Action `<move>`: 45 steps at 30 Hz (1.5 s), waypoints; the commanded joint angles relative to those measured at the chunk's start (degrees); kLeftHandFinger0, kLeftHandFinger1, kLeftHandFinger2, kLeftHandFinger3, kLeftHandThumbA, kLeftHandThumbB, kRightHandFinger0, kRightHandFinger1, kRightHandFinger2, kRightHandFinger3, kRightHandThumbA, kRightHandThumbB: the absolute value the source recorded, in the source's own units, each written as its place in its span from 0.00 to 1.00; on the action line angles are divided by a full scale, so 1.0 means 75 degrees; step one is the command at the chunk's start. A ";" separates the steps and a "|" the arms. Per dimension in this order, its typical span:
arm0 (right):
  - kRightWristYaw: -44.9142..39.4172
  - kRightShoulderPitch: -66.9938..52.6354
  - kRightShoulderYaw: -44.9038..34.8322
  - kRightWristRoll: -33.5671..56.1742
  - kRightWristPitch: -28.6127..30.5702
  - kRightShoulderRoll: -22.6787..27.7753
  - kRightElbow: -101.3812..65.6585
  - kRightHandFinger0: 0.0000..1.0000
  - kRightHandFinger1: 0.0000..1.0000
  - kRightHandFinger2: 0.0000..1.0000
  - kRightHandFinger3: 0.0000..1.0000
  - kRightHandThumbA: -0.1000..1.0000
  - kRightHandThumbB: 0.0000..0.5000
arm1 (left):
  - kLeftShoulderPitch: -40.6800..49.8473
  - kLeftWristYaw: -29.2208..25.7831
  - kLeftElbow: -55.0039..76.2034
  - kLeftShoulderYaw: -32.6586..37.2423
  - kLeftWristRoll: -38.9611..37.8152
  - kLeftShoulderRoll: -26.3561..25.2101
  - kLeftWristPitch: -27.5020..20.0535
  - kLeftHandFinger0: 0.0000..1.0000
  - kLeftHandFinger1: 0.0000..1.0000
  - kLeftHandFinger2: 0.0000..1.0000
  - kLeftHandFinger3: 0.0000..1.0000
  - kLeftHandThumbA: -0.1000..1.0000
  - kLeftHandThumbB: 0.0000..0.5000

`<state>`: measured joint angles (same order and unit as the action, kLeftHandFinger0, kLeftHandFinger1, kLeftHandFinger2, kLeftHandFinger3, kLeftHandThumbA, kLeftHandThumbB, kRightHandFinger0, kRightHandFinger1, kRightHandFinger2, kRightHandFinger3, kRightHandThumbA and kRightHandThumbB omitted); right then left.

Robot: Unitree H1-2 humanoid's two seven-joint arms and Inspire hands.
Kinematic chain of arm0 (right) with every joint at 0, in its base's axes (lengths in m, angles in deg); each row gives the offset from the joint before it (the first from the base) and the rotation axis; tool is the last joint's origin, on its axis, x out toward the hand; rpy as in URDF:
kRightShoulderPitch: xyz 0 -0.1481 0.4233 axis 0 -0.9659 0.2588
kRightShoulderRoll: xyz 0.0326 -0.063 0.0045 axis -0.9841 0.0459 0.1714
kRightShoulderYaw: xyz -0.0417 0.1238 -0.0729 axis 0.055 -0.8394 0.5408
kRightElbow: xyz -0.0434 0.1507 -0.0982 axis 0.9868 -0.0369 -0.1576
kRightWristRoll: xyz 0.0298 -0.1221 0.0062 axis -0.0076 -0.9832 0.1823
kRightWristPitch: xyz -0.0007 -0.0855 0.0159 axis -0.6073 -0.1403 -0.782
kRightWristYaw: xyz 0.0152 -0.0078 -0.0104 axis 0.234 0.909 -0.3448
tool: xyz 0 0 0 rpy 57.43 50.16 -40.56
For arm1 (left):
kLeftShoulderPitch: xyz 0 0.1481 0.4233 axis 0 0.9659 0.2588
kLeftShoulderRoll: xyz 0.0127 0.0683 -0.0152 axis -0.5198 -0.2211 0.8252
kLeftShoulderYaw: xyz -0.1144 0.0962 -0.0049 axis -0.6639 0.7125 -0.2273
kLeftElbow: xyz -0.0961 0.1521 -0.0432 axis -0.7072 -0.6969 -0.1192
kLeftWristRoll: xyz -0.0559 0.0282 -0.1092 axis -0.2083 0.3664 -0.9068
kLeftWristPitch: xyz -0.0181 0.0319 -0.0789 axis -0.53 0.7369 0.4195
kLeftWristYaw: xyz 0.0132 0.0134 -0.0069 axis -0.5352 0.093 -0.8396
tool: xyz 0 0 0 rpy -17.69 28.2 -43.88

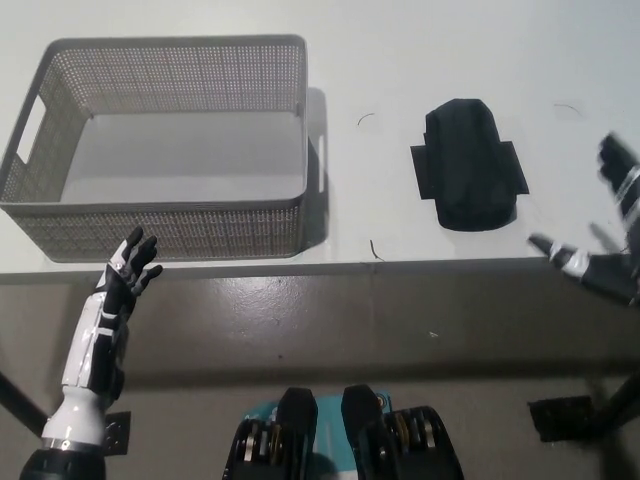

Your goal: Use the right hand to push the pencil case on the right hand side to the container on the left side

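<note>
A black pencil case point(468, 166) lies flat on the white table point(400, 60), right of centre. The grey mesh container point(160, 140) stands on the table's left half with nothing inside. My black right hand point(600, 235) is at the picture's right edge, just right of the pencil case and apart from it, its fingers spread open and slightly blurred. My white left hand point(128, 272) rests raised at the lower left, in front of the container's near wall, fingers apart and holding nothing.
The table's front edge point(400, 264) runs across the middle of the picture, with a grey floor point(330, 320) below it. A strip of bare table separates the container from the pencil case.
</note>
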<state>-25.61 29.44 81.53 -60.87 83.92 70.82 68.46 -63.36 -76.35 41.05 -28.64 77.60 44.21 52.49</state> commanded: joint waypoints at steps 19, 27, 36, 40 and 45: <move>0.0330 0.4370 -0.0111 -0.0014 0.0737 0.0433 0.5614 1.00 1.00 1.00 1.00 1.00 0.48 | 0.0221 0.0214 0.0427 0.0179 -0.0212 0.0123 -0.0209 1.00 1.00 1.00 1.00 0.99 0.12; 0.0512 0.5931 -0.0012 0.0022 0.1148 0.0339 0.8964 1.00 1.00 1.00 1.00 1.00 0.45 | 0.0314 0.0195 0.0452 0.0159 -0.0243 0.0115 -0.0243 1.00 1.00 1.00 1.00 0.98 0.14; 0.0572 0.6258 -0.0142 0.0263 0.1311 -0.0026 1.0281 1.00 1.00 1.00 1.00 1.00 0.37 | 0.0267 0.0144 0.0475 0.0129 -0.0145 0.0089 -0.0151 1.00 1.00 1.00 1.00 1.00 0.15; 0.0132 0.6172 -0.0577 0.0760 0.1050 -0.0312 1.0409 1.00 1.00 1.00 1.00 1.00 0.28 | 0.0252 0.0200 0.0463 0.0115 -0.0298 0.0084 -0.0222 1.00 1.00 1.00 1.00 1.00 0.12; 0.0093 0.6032 -0.0685 0.0783 0.1099 -0.0645 1.0488 1.00 1.00 1.00 1.00 1.00 0.33 | 0.0255 0.0181 0.0460 0.0095 -0.0256 0.0060 -0.0201 1.00 1.00 1.00 1.00 1.00 0.14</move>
<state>-23.43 72.25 77.43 -57.52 89.98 66.91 147.31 -61.21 -75.37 42.78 -27.67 76.22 45.12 52.34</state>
